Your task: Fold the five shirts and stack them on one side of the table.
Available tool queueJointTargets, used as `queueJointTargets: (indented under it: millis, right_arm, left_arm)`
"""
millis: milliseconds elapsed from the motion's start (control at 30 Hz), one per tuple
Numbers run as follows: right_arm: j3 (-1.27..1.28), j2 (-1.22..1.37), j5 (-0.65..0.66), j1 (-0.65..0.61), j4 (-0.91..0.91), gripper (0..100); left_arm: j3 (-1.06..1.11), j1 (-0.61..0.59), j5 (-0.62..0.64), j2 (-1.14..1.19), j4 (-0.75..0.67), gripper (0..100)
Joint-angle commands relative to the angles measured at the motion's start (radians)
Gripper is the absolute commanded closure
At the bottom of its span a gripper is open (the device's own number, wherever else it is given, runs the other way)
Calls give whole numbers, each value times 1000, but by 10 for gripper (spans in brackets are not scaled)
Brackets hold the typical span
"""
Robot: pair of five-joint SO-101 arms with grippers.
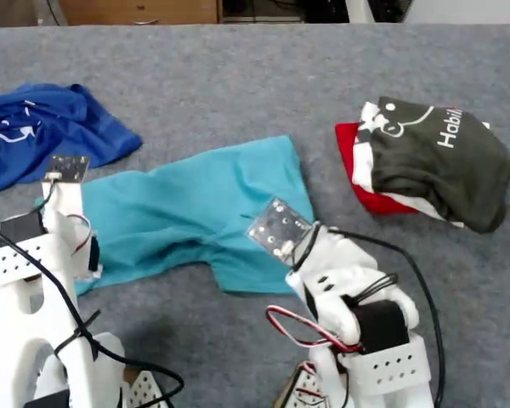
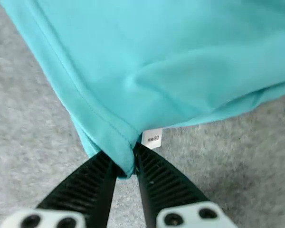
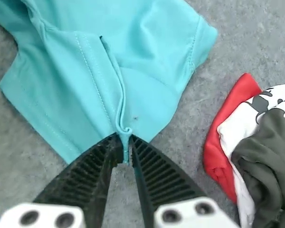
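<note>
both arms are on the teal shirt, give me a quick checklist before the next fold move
1. Left gripper shut on the teal shirt: ok, it pinches the hem corner beside the label.
2. Right gripper shut on the same shirt: ok, it clamps a raised ridge of cloth.
3. Shirt lying flat: not ok, it is wrinkled and bunched between the two grips.
4. Stack out of the way: ok, bare table separates it from the shirt.
5. Blue shirt folded: not ok, it lies crumpled near the left arm.
6. How many layers each grip holds: cannot tell.
</note>
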Motion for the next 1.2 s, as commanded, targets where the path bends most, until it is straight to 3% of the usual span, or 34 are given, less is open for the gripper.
queueJointTargets:
  millis: [0, 133, 333, 400, 533, 600, 800, 1000, 1167]
  right_arm:
    - [-1, -12, 61, 16, 15, 995]
    - [-27, -15, 107, 13, 92, 897]
    - [-97, -15, 152, 18, 120, 777]
    - [-143, -5, 149, 15, 103, 810]
    - [-171, 38, 80, 12, -46, 998]
    - [-170, 130, 37, -7, -117, 966]
    - [-216, 562, -41, -111, -391, 996]
    - [-406, 1035, -72, -177, -489, 996]
    - [-519, 1296, -63, -179, -416, 997]
  left_arm:
    - [-55, -44, 41, -13, -26, 964]
    - [-117, -138, 95, -15, -20, 847]
    - [-133, -219, -72, -22, 49, 904]
    - [-153, -247, -121, -22, 78, 930]
    - [-213, -276, -120, -22, 80, 969]
    - [-261, -265, -57, -16, 80, 981]
    - [-358, -147, 209, -12, 80, 981]
    - [-302, -29, 250, -13, 86, 981]
    - [-221, -51, 244, -22, 78, 981]
